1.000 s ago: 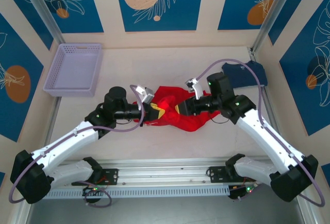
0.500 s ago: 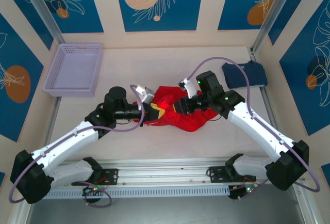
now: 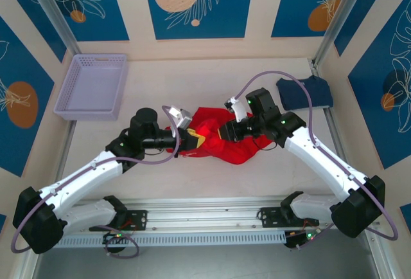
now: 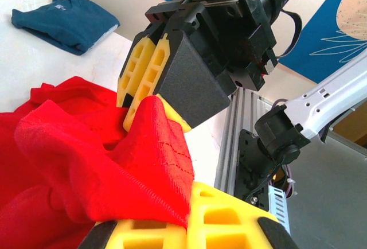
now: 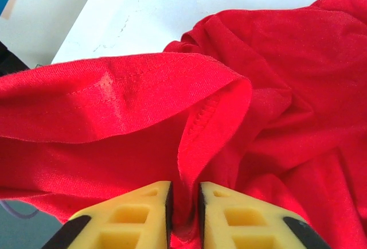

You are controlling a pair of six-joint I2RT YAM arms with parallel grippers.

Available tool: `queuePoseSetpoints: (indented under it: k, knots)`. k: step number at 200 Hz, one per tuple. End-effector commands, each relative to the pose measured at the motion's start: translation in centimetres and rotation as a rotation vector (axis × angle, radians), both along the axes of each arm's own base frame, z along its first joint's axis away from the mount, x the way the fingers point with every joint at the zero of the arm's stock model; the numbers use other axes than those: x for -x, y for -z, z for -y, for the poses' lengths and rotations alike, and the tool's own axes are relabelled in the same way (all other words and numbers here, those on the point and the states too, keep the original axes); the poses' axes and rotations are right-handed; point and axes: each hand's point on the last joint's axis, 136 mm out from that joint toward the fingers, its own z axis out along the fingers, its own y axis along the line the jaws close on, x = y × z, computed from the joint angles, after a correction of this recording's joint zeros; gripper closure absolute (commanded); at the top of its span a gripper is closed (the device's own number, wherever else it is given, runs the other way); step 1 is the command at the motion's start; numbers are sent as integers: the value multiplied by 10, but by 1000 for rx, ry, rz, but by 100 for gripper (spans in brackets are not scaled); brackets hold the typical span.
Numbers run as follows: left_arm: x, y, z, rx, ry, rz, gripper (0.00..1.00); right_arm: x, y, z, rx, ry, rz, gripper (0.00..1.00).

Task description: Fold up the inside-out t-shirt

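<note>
Left gripper (image 4: 187,226) clamps and right gripper (image 5: 183,190) is still closing on a thin fold of the crumpled bright red cloth t-shirt (image 3: 239,152); pulling apart risks slippage from either shallow hold.

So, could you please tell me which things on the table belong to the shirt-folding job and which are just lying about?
Part of the job:
red t-shirt, crumpled mid-table

Just lying about:
navy t-shirt, folded at the far right
lavender basket, far left

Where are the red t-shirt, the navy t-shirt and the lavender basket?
red t-shirt (image 3: 209,123): top external view, on its bunched middle.
navy t-shirt (image 3: 320,91): top external view, on its folded body.
lavender basket (image 3: 95,86): top external view, on its bare floor.
</note>
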Motion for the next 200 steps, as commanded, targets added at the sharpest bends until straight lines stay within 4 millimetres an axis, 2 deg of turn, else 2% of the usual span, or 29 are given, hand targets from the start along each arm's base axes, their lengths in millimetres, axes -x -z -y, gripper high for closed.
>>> queuePoseSetpoints:
  k: [1,39,74,112,145,160,186,200]
  knots:
    - [-2,-12,-3,13,-7,53,100,2,-5,1,-7,-7,0,85]
    - [-7,-5,-6,-11,-44,57,100,-4,-13,10,-8,39,24,93]
    - [-22,12,-15,-64,-150,51,100,-3,-43,18,-127,55,49,96]
    - [-37,27,-27,-95,-248,27,100,8,-72,8,-321,-24,55,96]
    - [-43,37,-33,-107,-291,8,100,8,-79,7,-372,-39,51,100]
    - [-43,39,-35,-114,-300,6,92,6,-77,6,-370,-34,45,100]
    - [-44,40,-39,-135,-324,-1,68,5,-72,4,-366,-38,26,100]
    - [-47,42,-43,-168,-367,0,58,6,-71,3,-365,-44,25,100]
